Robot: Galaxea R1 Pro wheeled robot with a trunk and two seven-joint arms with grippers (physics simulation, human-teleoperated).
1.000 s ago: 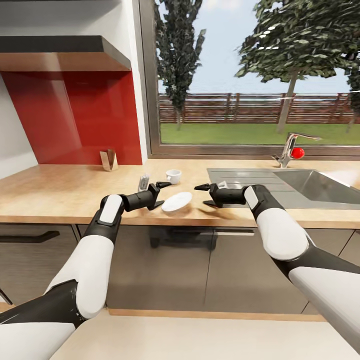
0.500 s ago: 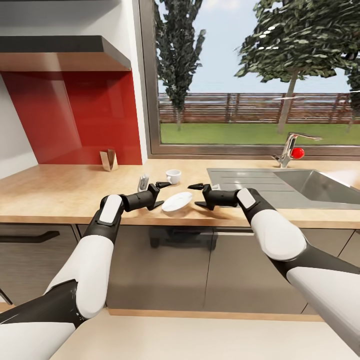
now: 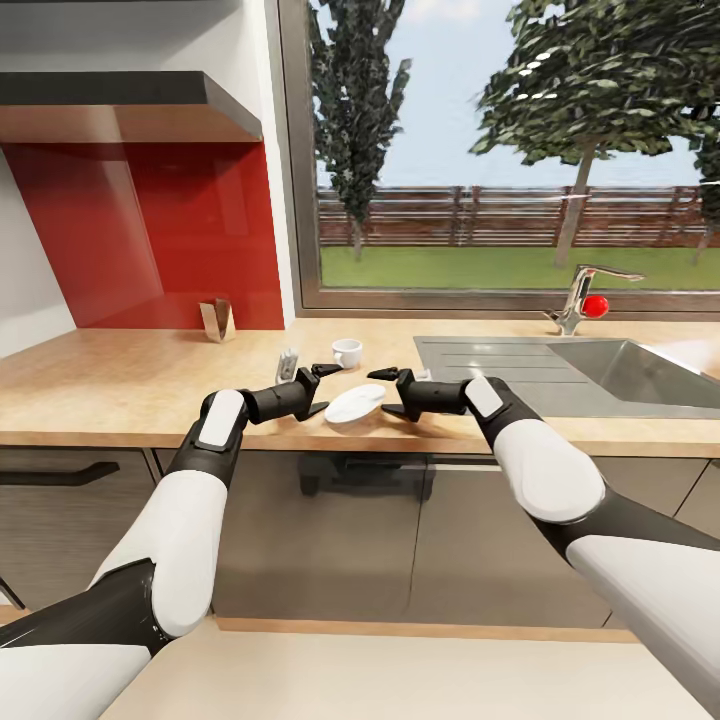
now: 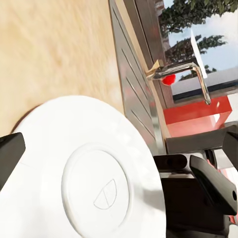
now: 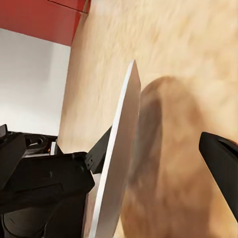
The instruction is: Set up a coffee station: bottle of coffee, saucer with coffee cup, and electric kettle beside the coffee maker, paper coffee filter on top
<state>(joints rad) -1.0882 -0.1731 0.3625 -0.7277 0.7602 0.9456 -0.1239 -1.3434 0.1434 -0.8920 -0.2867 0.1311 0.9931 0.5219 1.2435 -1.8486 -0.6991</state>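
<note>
The left gripper (image 3: 325, 388) is beside the saucer (image 3: 354, 403), fingers wide open, and the plate hangs tilted just above the front edge of the countertop (image 3: 130, 375). In the left wrist view the saucer (image 4: 84, 173) shows its underside, foot ring and all. The right gripper (image 3: 390, 392) sits just beside the plate's other edge, fingers apart, one above and one below the rim line, not touching as far as I can tell. From the right wrist view the saucer (image 5: 116, 168) is seen edge-on, casting a round shadow on the wood.

This looks like a two-handed steadying. To do it well, the right fingers should slide over the rim squarely and close; a glazed plate held by a thin edge will swing or slip if pinched off-centre. Then level it before setting it down.

The coffee cup (image 3: 347, 352) stands further back on the countertop, mid-depth, left of the sink (image 3: 640, 372). A small folded brown thing (image 3: 217, 320) rests at the back edge against the red wall panel (image 3: 150, 235). A tap (image 3: 585, 296) with a red knob stands behind the sink, and a window (image 3: 510, 150) looks onto trees, grass and a fence.
</note>
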